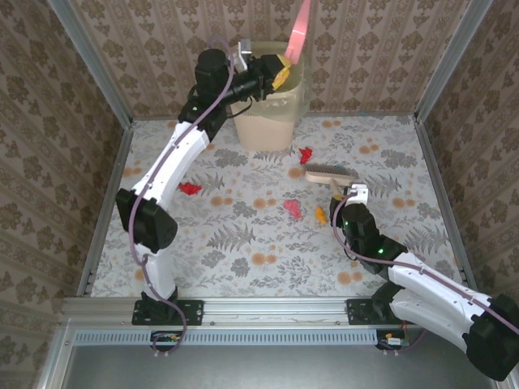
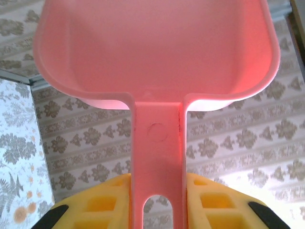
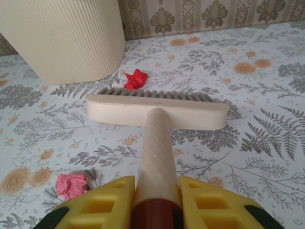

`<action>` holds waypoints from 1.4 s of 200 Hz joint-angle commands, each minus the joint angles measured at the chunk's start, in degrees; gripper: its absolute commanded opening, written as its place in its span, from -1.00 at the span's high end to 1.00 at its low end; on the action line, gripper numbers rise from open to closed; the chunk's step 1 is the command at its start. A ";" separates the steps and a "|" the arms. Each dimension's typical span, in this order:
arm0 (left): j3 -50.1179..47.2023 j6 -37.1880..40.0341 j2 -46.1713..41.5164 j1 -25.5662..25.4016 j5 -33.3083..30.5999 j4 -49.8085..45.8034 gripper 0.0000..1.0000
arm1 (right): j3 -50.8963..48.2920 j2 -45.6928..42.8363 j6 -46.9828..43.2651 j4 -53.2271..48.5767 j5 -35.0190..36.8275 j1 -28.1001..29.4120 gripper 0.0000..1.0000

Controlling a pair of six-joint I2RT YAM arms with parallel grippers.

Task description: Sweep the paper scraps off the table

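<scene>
The right claw [image 3: 156, 202], pinching the brush [image 3: 157, 112] handle, is nearer: a red paper scrap [image 3: 136, 79] lies just beyond its crosswise head; the left claw [image 2: 157, 205] pinches the dustpan [image 2: 157, 57].

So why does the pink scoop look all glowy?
Left wrist view: light shines through the thin pink dustpan, so its edges glow red, and the wall at lower right is washed out white. Top view: the dustpan looks pale and bright too. Right wrist view: soft, even light, no glare on the brush.
</scene>
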 commanded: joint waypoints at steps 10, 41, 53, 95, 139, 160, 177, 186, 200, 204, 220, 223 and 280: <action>-7.07 13.91 -9.61 -2.53 -0.39 -7.77 1.00 | -0.52 -1.56 0.53 2.59 -0.71 -0.31 1.00; -17.62 23.43 -20.02 -4.44 -5.84 -13.79 1.00 | -0.51 -1.66 1.29 2.68 -2.52 -0.22 1.00; -21.97 26.23 -24.20 -4.79 -7.92 -15.39 1.00 | -0.42 -1.87 1.46 2.64 -2.88 -0.22 1.00; -37.36 35.42 -39.63 -5.78 -18.64 -23.02 1.00 | -0.99 -3.31 1.69 3.33 -4.77 -0.22 1.00; -54.15 40.52 -55.40 -6.31 -32.45 -30.72 1.00 | -1.78 -5.06 1.27 4.69 -6.76 -0.21 1.00; -59.79 41.67 -59.45 -6.37 -36.32 -34.74 1.00 | -2.38 -6.38 1.00 5.23 -7.07 -0.20 1.00; -64.95 41.81 -62.80 -6.54 -39.28 -35.86 1.00 | -2.87 -7.40 0.37 5.80 -7.33 -0.12 1.00; -67.58 41.87 -64.46 -6.65 -40.32 -35.95 1.00 | -3.04 -8.04 0.37 5.93 -7.42 -0.14 1.00; -71.31 41.96 -66.30 -6.74 -41.30 -36.31 1.00 | -3.14 -8.88 0.17 5.91 -7.72 -0.08 1.00; -72.23 41.96 -66.71 -6.81 -41.43 -36.15 1.00 | -3.14 -9.07 0.15 5.97 -7.76 -0.03 1.00; -76.16 42.14 -67.85 -7.13 -41.42 -34.64 1.00 | -2.86 -9.54 -0.23 5.96 -9.39 -0.05 1.00; -76.90 42.20 -68.00 -7.28 -41.57 -34.37 1.00 | -2.81 -9.55 -0.33 6.08 -10.09 0.00 1.00; -85.55 44.37 -74.57 -11.98 -55.40 -34.16 1.00 | 3.59 -3.34 -3.24 4.74 -19.06 3.39 1.00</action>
